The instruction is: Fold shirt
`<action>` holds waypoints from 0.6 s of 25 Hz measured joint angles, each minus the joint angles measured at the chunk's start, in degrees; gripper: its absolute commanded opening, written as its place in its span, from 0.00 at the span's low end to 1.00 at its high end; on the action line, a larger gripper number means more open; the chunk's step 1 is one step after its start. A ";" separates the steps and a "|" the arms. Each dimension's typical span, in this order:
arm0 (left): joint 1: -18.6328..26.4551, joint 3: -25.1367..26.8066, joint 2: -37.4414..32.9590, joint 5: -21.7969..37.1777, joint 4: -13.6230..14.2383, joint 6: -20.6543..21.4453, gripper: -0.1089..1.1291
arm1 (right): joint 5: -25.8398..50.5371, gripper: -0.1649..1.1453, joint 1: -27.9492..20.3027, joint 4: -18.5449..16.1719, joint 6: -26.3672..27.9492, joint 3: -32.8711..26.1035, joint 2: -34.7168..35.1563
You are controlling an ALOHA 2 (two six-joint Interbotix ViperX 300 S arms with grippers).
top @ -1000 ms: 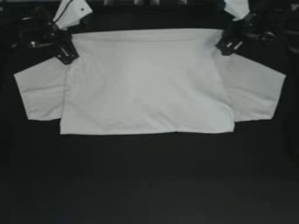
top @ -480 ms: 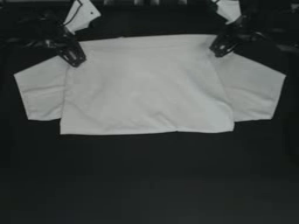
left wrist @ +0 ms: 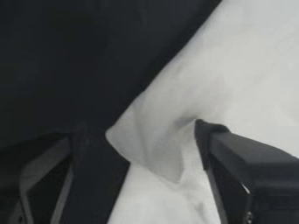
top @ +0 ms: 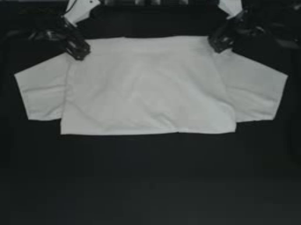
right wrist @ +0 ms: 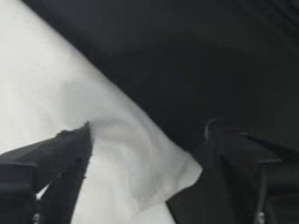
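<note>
Shirt point(top: 147, 88) lies flat on the dark table point(top: 147, 184), upper half of the top view. It's folded across so the body reads as a wide rectangle, with one sleeve sticking out toward 9 o'clock and the other toward 3 o'clock. The lower folded edge runs roughly straight across the middle of the table.

Your left gripper point(top: 78, 49) sits at the shirt's 10–11 o'clock corner. The arm comes in from the upper left and angles down toward the cloth. In the left wrist view your jaws are spread wide, one jaw over bare table, the other over the cloth, and a small raised corner of the shirt point(left wrist: 152, 148) stands between them. Nothing is clamped; the left gripper point(left wrist: 140, 144) straddles that corner only.

Your right gripper point(top: 218, 43) mirrors it at the 1–2 o'clock corner, with the arm coming in from the upper right. In the right wrist view the jaws are also wide apart, one on the cloth side and one on the table side. The shirt's corner point(right wrist: 146, 166) bulges up loosely between them, and the right gripper point(right wrist: 149, 131) isn't gripping it.

Both wrists pitch down toward the table at the top edge of the shirt, well apart from each other.
</note>
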 measured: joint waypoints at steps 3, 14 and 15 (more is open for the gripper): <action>-0.35 -0.53 -1.32 0.62 0.00 0.00 0.90 | 0.62 0.87 0.53 0.26 0.00 -1.14 0.00; -3.60 -0.88 -12.22 8.61 -3.96 -0.70 0.90 | 8.96 0.87 4.22 8.00 0.79 -2.46 -9.93; -3.78 -0.62 -13.27 9.05 -4.66 -0.70 0.90 | 9.67 0.87 4.57 8.70 1.14 -2.02 -11.07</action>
